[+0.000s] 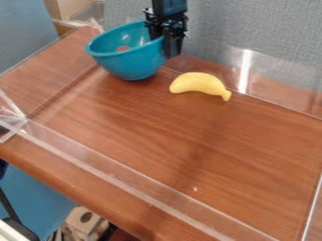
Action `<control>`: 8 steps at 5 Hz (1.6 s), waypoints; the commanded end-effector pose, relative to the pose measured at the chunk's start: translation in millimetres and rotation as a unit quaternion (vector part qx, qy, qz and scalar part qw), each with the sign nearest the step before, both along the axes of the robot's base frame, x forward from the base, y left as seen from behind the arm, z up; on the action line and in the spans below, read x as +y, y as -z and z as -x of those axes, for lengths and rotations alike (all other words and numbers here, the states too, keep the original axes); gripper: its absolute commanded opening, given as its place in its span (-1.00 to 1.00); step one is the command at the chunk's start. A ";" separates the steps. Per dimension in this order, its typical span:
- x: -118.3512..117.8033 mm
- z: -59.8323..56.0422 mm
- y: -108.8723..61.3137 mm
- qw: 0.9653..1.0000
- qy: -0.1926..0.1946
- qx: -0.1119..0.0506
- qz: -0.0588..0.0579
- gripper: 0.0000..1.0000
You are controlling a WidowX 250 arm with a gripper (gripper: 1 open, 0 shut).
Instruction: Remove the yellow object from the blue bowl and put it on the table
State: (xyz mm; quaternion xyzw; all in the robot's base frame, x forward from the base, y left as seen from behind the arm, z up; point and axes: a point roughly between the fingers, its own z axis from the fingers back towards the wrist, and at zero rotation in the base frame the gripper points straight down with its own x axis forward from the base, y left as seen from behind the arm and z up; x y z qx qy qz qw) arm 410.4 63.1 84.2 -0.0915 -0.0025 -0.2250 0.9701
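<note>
- Banana-shaped yellow object (201, 86) lies flat on the desk (189, 151), outside the blue bowl (127, 55); judged from that, the placing step looks done.
- Key relation: yellow object sits at about 5 o'clock from the tool (168, 42), clear of it, not touching. Long axis runs roughly 9-to-3, right tip dipping slightly toward 4.
- Tool hangs at the bowl's 3 o'clock rim, pointing down; jaws look partly apart, but whether they pinch the bowl's rim can't be told. They hold nothing yellow.
- Bowl is at 10 o'clock from the yellow object, just apart.
- Small reddish item (122, 43) shows inside the bowl.
- Counts: one arm, one tool, one bowl, one yellow object, at least two items left in the bowl.
</note>
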 end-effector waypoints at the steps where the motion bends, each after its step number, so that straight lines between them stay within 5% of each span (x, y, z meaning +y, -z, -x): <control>1: -13.7 2.3 -29.7 0.998 0.053 -0.037 0.001 -1.00; 4: -15.4 17.6 -99.1 0.995 0.063 -0.083 0.003 -1.00; 6: -33.9 39.5 -113.7 0.992 0.085 -0.097 0.007 -1.00; 8: -55.8 76.5 -115.7 0.991 0.089 -0.102 0.010 -1.00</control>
